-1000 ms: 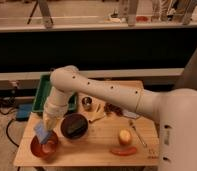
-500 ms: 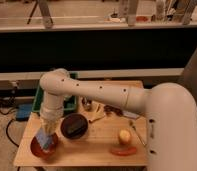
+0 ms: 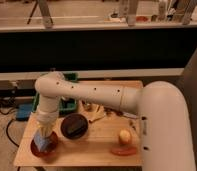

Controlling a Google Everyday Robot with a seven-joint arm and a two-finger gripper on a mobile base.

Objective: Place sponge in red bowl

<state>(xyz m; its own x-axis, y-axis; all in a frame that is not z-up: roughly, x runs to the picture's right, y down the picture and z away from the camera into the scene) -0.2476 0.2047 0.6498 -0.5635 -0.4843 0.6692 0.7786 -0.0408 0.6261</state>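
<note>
The red bowl [image 3: 46,146] sits at the front left corner of the wooden table [image 3: 92,150]. The light-blue sponge [image 3: 41,140] is over the bowl's inside, at the tip of my gripper [image 3: 42,136]. My white arm reaches down from the right and covers the gripper's upper part. The dark bowl [image 3: 74,125] stands just right of the red bowl.
A green bin [image 3: 67,103] stands at the table's back left. A yellowish fruit [image 3: 124,136] and a red-orange flat object [image 3: 124,149] lie at the front right. Small items [image 3: 99,111] lie behind the dark bowl. A blue thing [image 3: 25,111] lies on the floor at left.
My arm has moved a little left and down, bringing the sponge lower over the red bowl.
</note>
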